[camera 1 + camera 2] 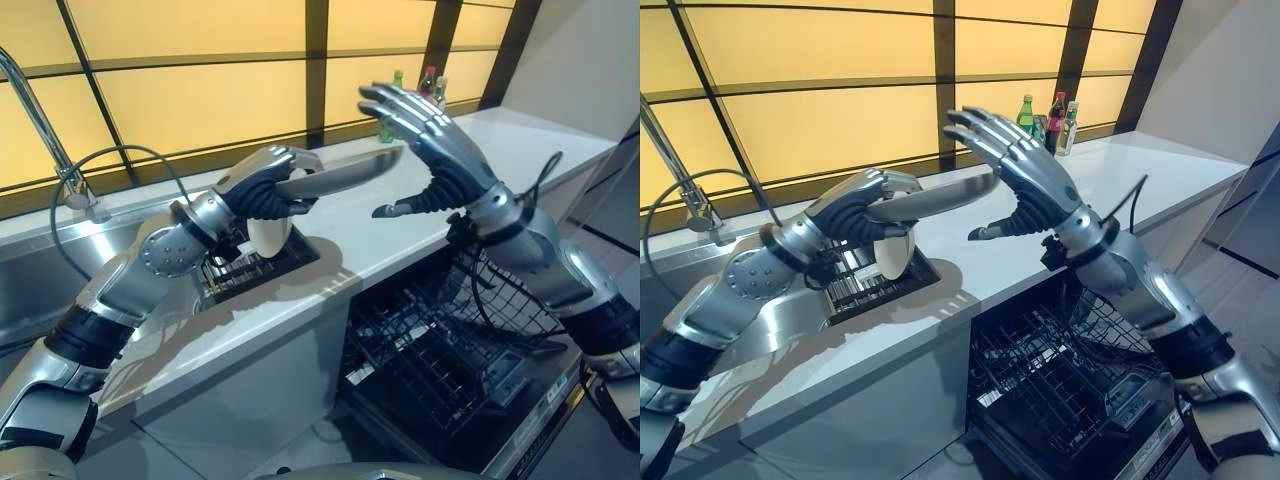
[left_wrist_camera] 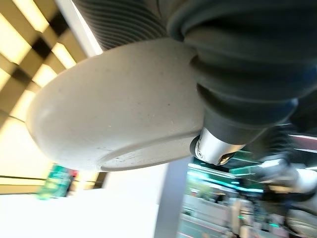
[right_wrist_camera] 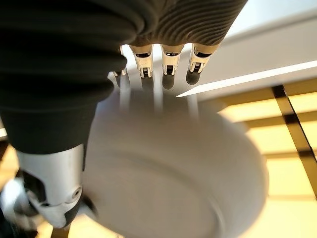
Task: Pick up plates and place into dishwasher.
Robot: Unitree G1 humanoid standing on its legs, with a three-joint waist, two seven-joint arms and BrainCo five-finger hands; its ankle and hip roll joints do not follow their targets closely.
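Observation:
My left hand (image 1: 265, 185) is shut on the near rim of a pale plate (image 1: 340, 178), holding it roughly level above the counter; its underside shows in the left wrist view (image 2: 119, 109). My right hand (image 1: 430, 140) is open just past the plate's free rim, with straight fingers above it and the thumb below. I cannot tell whether it touches the plate. The plate (image 3: 178, 168) lies just below the right hand's fingers (image 3: 168, 64) in the right wrist view. A second plate (image 1: 268, 235) stands on edge in the sink rack below. The dishwasher's wire rack (image 1: 430, 340) is pulled out at lower right.
A white counter (image 1: 400, 230) runs from the steel sink (image 1: 30, 270) and its faucet (image 1: 40, 130) on the left to several bottles (image 1: 1045, 115) at the back by the window. The dishwasher door (image 1: 530, 420) lies open below the counter edge.

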